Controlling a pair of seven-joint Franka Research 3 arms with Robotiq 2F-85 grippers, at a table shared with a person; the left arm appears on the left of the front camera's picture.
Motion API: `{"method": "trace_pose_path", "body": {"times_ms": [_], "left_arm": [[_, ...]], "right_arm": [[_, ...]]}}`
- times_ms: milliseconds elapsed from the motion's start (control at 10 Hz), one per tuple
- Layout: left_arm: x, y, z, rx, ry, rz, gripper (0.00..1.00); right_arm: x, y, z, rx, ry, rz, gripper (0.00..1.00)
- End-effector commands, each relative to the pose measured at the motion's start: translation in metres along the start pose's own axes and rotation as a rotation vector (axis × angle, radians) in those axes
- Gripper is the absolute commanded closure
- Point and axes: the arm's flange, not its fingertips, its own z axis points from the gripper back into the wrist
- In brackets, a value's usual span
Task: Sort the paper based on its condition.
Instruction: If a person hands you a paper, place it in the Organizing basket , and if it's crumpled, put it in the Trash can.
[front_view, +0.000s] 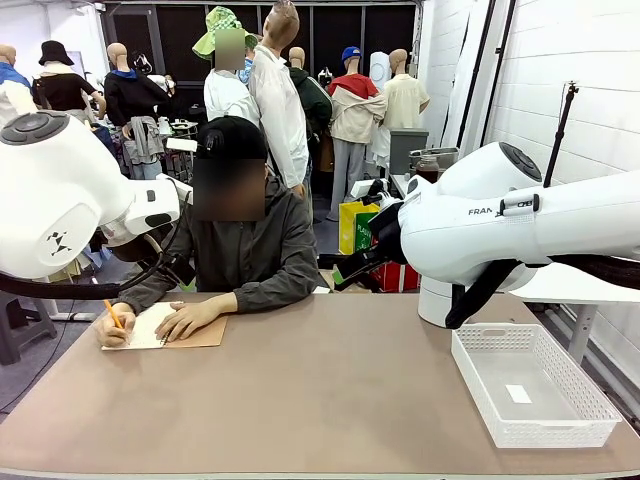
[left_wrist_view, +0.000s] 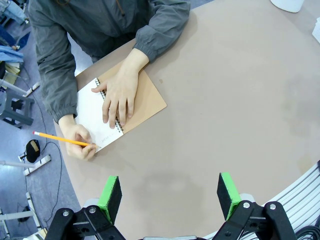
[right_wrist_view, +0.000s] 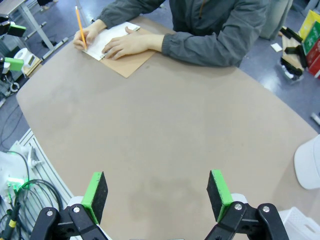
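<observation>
Far left of the table (front_view: 300, 390): a tan-covered spiral notebook (front_view: 205, 333) (left_wrist_view: 147, 97) (right_wrist_view: 131, 64) lies open. The paper (front_view: 140, 328) (left_wrist_view: 92, 112) (right_wrist_view: 107, 36) in view is its white page, flat and bound at the coil. Obstructions noted: the person's left hand (front_view: 190, 320) (left_wrist_view: 120, 92) (right_wrist_view: 125, 46) rests palm-down across the coil, and the person's right hand (front_view: 115, 330) (left_wrist_view: 80, 142) (right_wrist_view: 85, 39) holds an orange pencil (front_view: 113, 313) (left_wrist_view: 60, 138) (right_wrist_view: 80, 26) with its tip on the page. Both grey-sleeved forearms rest on the table's far edge. At the right near corner stands a white lattice basket (front_view: 590, 425) with a small white slip (front_view: 518, 393) on its floor, well apart from the notebook. The left arm (front_view: 60, 190) is raised at the left side. Its left gripper (left_wrist_view: 169, 187) points down at the tabletop near the notebook, fingers spread wide and holding nothing. The right arm (front_view: 500, 215) is raised above the basket end. Its right gripper (right_wrist_view: 156, 185) is likewise spread wide and empty, aimed at tan tabletop with the notebook well beyond it.
</observation>
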Motion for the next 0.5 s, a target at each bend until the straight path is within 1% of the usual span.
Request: {"method": "trace_pose_path", "body": {"times_ms": [0,400], "left_arm": [[-0.0007,0.0018,-0.0005,-0.004,0.004,-0.010,0.00],[-0.0007,0.0018,-0.0005,-0.004,0.004,-0.010,0.00]], "right_arm": [[0.0016,-0.0008,0.0002,0.003,0.012,-0.008,0.00],[0.0016,-0.0008,0.0002,0.003,0.012,-0.008,0.00]]}}
